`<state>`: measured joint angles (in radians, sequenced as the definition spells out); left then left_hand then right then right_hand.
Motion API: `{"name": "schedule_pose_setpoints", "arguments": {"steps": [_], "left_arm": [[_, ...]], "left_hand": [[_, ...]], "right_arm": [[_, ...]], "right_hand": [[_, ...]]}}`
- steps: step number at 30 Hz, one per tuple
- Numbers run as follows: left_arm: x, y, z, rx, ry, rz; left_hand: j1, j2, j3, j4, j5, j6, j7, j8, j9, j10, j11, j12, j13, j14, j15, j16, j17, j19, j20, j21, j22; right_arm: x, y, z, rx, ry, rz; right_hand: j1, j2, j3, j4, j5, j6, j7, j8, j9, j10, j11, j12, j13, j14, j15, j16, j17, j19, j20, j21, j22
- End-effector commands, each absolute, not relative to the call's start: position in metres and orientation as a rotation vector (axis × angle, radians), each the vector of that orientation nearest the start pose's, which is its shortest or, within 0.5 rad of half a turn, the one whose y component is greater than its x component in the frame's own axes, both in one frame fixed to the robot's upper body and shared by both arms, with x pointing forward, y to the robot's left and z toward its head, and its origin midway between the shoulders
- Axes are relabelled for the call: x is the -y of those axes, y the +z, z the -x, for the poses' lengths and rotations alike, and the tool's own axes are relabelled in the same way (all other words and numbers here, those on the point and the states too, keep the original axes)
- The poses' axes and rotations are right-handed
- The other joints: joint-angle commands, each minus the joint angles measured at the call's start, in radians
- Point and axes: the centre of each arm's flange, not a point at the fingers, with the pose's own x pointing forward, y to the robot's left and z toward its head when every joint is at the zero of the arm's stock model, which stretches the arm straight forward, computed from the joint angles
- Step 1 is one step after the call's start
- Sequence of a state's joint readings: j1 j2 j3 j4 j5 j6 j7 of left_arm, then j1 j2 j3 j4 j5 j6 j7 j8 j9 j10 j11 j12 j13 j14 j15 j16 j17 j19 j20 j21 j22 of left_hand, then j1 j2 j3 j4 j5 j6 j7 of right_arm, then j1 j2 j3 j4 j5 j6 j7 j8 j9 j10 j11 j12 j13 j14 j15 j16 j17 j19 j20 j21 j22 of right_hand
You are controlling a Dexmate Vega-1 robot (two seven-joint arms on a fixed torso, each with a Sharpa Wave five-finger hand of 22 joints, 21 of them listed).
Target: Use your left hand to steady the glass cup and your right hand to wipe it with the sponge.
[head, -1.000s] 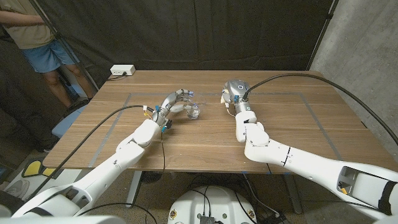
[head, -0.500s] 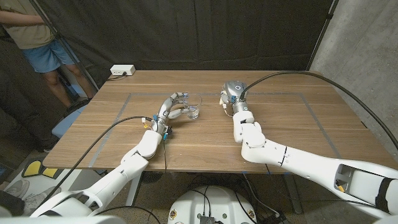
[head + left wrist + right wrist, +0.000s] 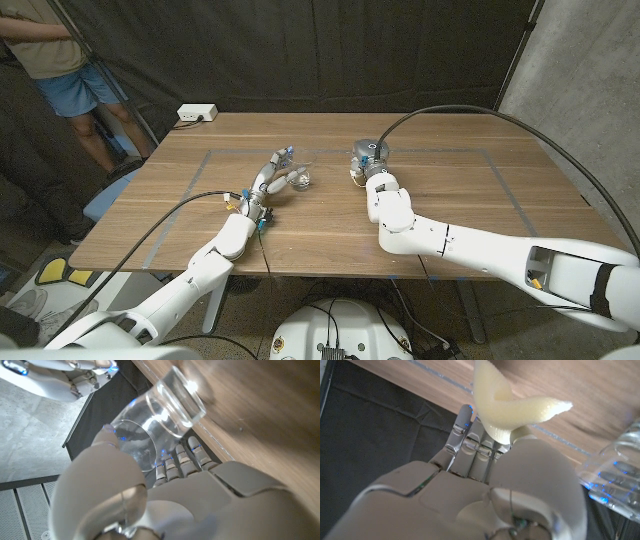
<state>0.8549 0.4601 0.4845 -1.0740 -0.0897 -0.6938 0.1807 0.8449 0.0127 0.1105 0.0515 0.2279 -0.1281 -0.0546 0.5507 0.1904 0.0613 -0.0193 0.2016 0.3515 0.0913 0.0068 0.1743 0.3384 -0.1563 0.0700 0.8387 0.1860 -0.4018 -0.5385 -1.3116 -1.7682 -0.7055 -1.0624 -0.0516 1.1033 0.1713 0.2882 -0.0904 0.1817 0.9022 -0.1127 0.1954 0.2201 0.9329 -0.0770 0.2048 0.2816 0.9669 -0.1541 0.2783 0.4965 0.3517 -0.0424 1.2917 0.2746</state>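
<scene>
A clear glass cup [image 3: 301,178] stood by the open left hand [image 3: 277,172] near the middle of the wooden bench [image 3: 480,215]; nothing was seen inside it. A pale yellow sponge [image 3: 512,410] was pinched in the right hand [image 3: 367,162], just beside the cup.
</scene>
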Motion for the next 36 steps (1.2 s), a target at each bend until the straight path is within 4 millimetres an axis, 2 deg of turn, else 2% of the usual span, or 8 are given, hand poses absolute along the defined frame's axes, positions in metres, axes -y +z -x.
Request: {"name": "schedule_pose_setpoints", "arguments": {"steps": [1, 6, 9, 12, 16, 19, 24, 36], "left_arm": [[-0.260, -0.071, -0.629, 0.798, -0.266, -0.397], [-0.267, -0.061, -0.626, 0.827, -0.261, -0.401], [-0.270, -0.057, -0.624, 0.840, -0.257, -0.400], [-0.272, -0.053, -0.622, 0.853, -0.256, -0.399], [-0.275, -0.050, -0.619, 0.868, -0.262, -0.396], [-0.277, -0.046, -0.615, 0.888, -0.264, -0.390], [-0.284, -0.038, -0.606, 0.917, -0.254, -0.389], [-0.305, -0.015, -0.587, 0.971, -0.242, -0.401]], "left_hand": [[-0.029, 0.006, -0.003, 0.021, 0.000, -0.069, -0.001, -0.056, -0.001, -0.078, 0.025, -0.012, -0.012, -0.084, 0.030, 0.004, -0.021, -0.066, 0.031, -0.031, 0.002], [-0.040, 0.013, -0.006, 0.027, -0.002, -0.087, -0.001, -0.075, -0.001, -0.108, 0.041, -0.012, -0.018, -0.116, 0.044, 0.006, -0.028, -0.090, 0.034, -0.044, 0.003], [-0.042, 0.015, -0.007, 0.028, -0.002, -0.088, 0.000, -0.077, -0.001, -0.112, 0.044, -0.012, -0.018, -0.119, 0.046, 0.007, -0.029, -0.092, 0.034, -0.045, 0.003], [-0.045, 0.016, -0.008, 0.030, -0.002, -0.089, 0.000, -0.080, 0.000, -0.116, 0.049, -0.011, -0.019, -0.122, 0.048, 0.007, -0.030, -0.094, 0.034, -0.046, 0.004], [-0.051, 0.017, -0.010, 0.032, -0.003, -0.099, 0.002, -0.089, 0.000, -0.127, 0.056, -0.011, -0.021, -0.129, 0.050, 0.009, -0.033, -0.097, 0.035, -0.049, 0.005], [-0.067, 0.017, -0.018, 0.040, -0.004, -0.125, 0.002, -0.111, 0.001, -0.155, 0.062, -0.011, -0.025, -0.157, 0.058, 0.009, -0.039, -0.112, 0.039, -0.058, 0.006], [-0.083, 0.017, -0.026, 0.047, -0.004, -0.139, 0.000, -0.126, 0.002, -0.182, 0.066, -0.011, -0.028, -0.181, 0.067, 0.009, -0.044, -0.138, 0.045, -0.070, 0.007], [-0.101, 0.021, -0.032, 0.056, -0.004, -0.139, -0.008, -0.136, 0.002, -0.194, 0.067, -0.007, -0.032, -0.192, 0.076, 0.014, -0.049, -0.149, 0.050, -0.077, 0.008]], "right_arm": [[0.066, -0.023, -0.614, 0.151, -0.130, 1.729], [0.063, -0.021, -0.616, 0.121, -0.116, 1.745], [0.062, -0.020, -0.616, 0.120, -0.118, 1.749], [0.061, -0.018, -0.615, 0.112, -0.118, 1.749], [0.059, -0.016, -0.614, 0.099, -0.117, 1.749], [0.058, -0.014, -0.613, 0.105, -0.118, 1.741], [0.057, -0.010, -0.611, 0.118, -0.124, 1.714], [0.064, 0.006, -0.603, 0.148, -0.162, 1.630]], "right_hand": [[-0.079, -0.022, -0.005, 0.031, -0.002, -0.075, 0.003, -0.011, -0.006, -0.101, 0.005, -0.015, -0.023, -0.098, -0.060, -0.077, -0.054, -0.041, -0.099, 0.006, -0.052], [-0.148, -0.030, -0.022, 0.063, -0.002, -0.164, 0.008, -0.019, -0.014, -0.197, 0.013, -0.021, -0.043, -0.193, -0.026, -0.095, -0.075, -0.082, -0.054, 0.002, -0.084], [-0.172, -0.039, -0.027, 0.068, 0.001, -0.243, 0.005, -0.026, -0.018, -0.264, 0.013, -0.021, -0.055, -0.239, -0.005, -0.096, -0.088, -0.100, -0.033, -0.004, -0.093], [-0.203, -0.049, -0.037, 0.077, 0.001, -0.305, 0.000, -0.024, -0.020, -0.331, 0.016, -0.022, -0.064, -0.284, 0.005, -0.096, -0.098, -0.119, -0.028, -0.016, -0.098], [-0.293, -0.086, -0.082, 0.107, 0.004, -0.442, 0.013, -0.022, -0.023, -0.477, 0.039, -0.022, -0.077, -0.388, 0.050, -0.095, -0.118, -0.150, 0.000, -0.047, -0.100], [-0.343, -0.104, -0.109, 0.125, 0.006, -0.513, 0.027, -0.023, -0.024, -0.528, 0.051, -0.017, -0.080, -0.442, 0.069, -0.097, -0.126, -0.170, 0.017, -0.067, -0.100], [-0.412, -0.120, -0.144, 0.154, 0.006, -0.553, 0.036, -0.015, -0.024, -0.567, 0.061, -0.011, -0.082, -0.499, 0.093, -0.096, -0.135, -0.198, 0.037, -0.095, -0.101], [-0.547, -0.131, -0.202, 0.205, 0.005, -0.633, 0.037, -0.014, -0.026, -0.668, 0.085, -0.012, -0.085, -0.653, 0.147, -0.099, -0.172, -0.333, 0.159, -0.225, -0.106]]}}
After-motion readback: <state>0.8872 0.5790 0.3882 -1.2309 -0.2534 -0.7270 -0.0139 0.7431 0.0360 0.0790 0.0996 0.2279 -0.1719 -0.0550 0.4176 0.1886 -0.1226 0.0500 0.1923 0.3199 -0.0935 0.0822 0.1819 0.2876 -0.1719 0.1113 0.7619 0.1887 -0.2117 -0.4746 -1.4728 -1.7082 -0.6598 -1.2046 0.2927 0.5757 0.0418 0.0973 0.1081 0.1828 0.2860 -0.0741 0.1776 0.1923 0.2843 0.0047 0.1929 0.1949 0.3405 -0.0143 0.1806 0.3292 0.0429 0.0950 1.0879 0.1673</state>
